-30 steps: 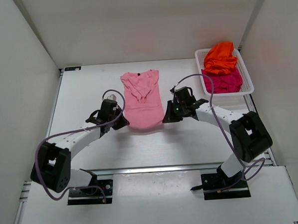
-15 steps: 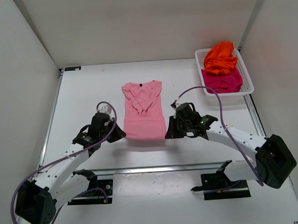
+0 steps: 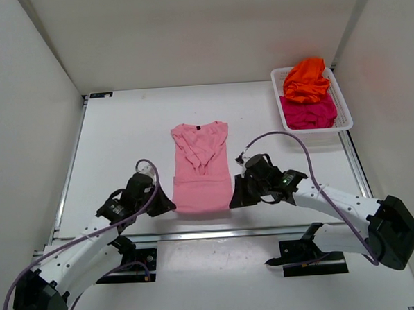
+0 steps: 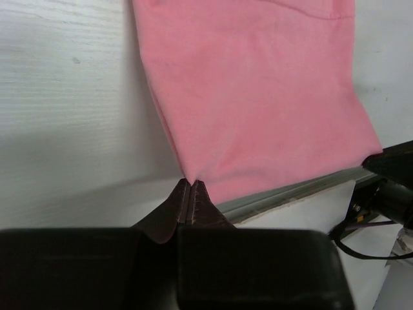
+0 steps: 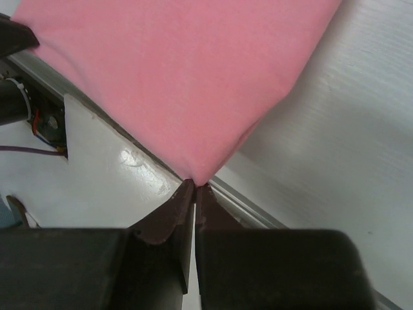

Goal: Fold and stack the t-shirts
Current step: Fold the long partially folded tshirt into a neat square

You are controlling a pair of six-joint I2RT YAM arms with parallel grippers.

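The light pink t-shirt lies stretched lengthwise on the table, sleeves folded in over its chest, hem reaching the near edge. My left gripper is shut on its near left hem corner. My right gripper is shut on the near right hem corner. In both wrist views the pink cloth fans out from the pinched tips. The orange t-shirt sits on top of the magenta t-shirt in the basket.
A white mesh basket stands at the back right of the table. A metal rail runs along the table's near edge just under the hem. White walls close in the left, back and right.
Both arms have drawn back toward the near edge, each still pinching a hem corner, dragging the pink t-shirt nearer and pulling it out longer and flatter.
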